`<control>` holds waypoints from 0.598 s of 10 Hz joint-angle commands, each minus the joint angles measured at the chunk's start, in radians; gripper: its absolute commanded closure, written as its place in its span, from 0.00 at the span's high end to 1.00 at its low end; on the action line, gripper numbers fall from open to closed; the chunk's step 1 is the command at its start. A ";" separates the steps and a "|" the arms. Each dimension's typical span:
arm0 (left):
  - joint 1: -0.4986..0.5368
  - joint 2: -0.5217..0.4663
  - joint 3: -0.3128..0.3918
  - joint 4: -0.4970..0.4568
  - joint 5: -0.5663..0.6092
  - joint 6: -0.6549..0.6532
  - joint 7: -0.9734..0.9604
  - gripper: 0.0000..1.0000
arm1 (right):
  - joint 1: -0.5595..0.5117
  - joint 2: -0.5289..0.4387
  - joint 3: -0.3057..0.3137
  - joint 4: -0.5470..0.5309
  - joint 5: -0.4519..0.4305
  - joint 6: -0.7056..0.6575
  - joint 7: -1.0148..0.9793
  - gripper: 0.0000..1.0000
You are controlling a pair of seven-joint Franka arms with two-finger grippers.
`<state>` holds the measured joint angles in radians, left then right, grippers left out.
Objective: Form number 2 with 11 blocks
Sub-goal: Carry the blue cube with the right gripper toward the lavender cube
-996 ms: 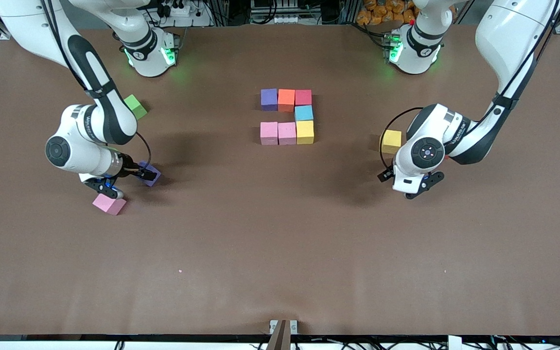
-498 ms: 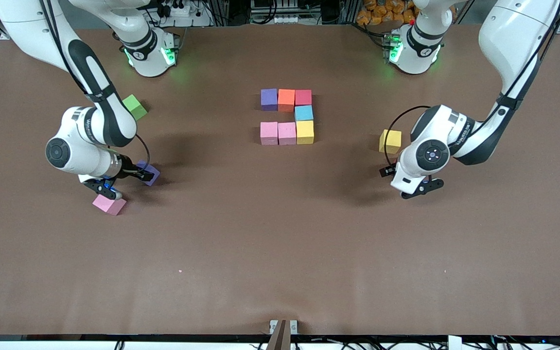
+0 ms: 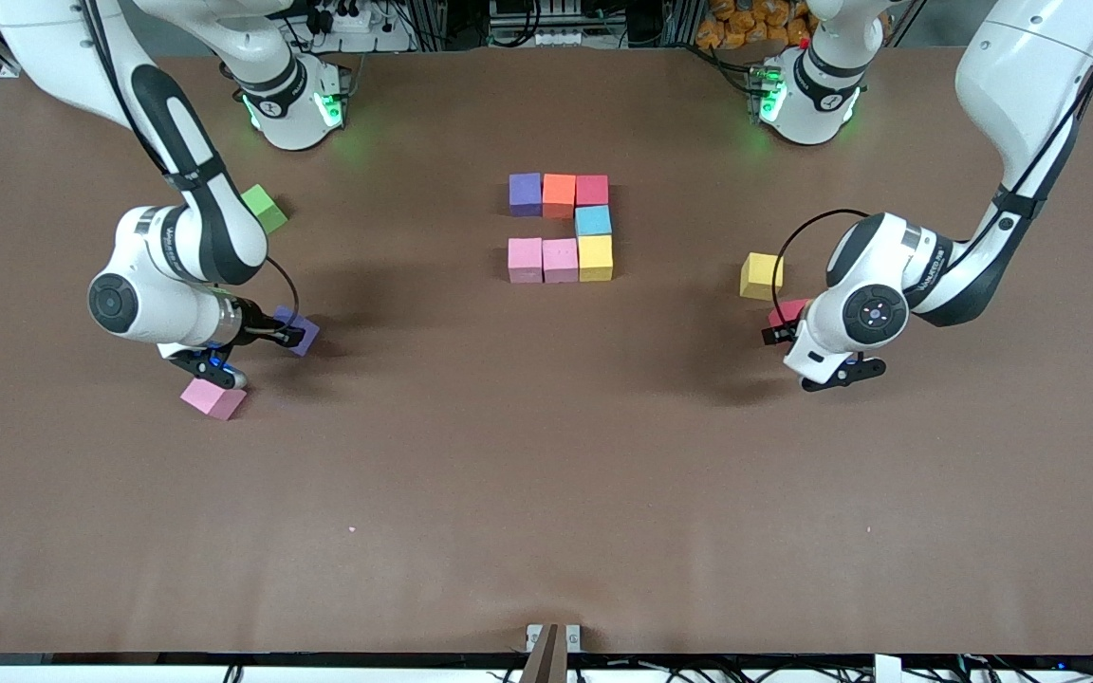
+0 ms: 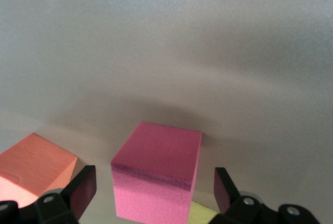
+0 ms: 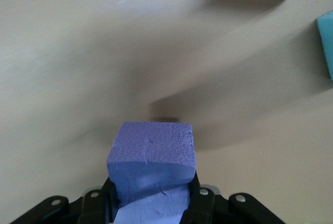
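Cubes are sitting in the upper middle of the front view as a partial number 2 (image 3: 561, 228). Its top row is running purple (image 3: 525, 193), orange (image 3: 559, 194), red (image 3: 592, 190). A light blue cube (image 3: 593, 221) is sitting alone just below that red one. A third row is lying below it: pink (image 3: 525, 259), pink (image 3: 560, 259), yellow (image 3: 595, 258). All seven are lying close together, side by side.

Toward the right arm's end of the table, at mid-height in the frame, the right gripper (image 3: 290, 334) is clamping a loose purple cube (image 3: 295, 329). In the right wrist view its fingers (image 5: 200, 195) are pressing against two sides of that cube (image 5: 152, 151). Whether the cube is resting on the table (image 3: 546, 493) or hanging just above it cannot be told. A loose pink cube (image 3: 213, 398) is lying lower in the frame, close by. A lime-green cube (image 3: 264, 207) is lying higher up, partly hidden by the arm.

Toward the left arm's end, the left gripper (image 4: 154, 198) is hovering low with its fingers (image 4: 80, 190) spread wide. They are straddling a second red cube (image 3: 787, 311) without touching it. A second yellow cube (image 3: 760, 275) is sitting just above it in the frame.
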<state>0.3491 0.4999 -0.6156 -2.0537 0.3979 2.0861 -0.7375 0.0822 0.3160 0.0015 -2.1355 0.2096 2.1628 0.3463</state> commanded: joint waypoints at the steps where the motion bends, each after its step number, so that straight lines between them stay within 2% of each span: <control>1: 0.017 0.020 -0.009 -0.002 0.024 -0.004 0.007 1.00 | 0.039 -0.021 0.008 0.083 -0.001 -0.116 0.016 0.22; 4: 0.019 0.038 -0.009 -0.002 0.027 -0.004 0.007 1.00 | 0.100 -0.012 0.115 0.141 -0.001 -0.104 0.124 0.22; 6: 0.019 0.049 -0.007 0.001 0.027 -0.004 0.007 1.00 | 0.193 -0.003 0.123 0.173 -0.002 -0.071 0.146 0.22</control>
<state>0.3574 0.5414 -0.6148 -2.0545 0.4023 2.0861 -0.7375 0.2348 0.2992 0.1190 -1.9929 0.2108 2.0782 0.4693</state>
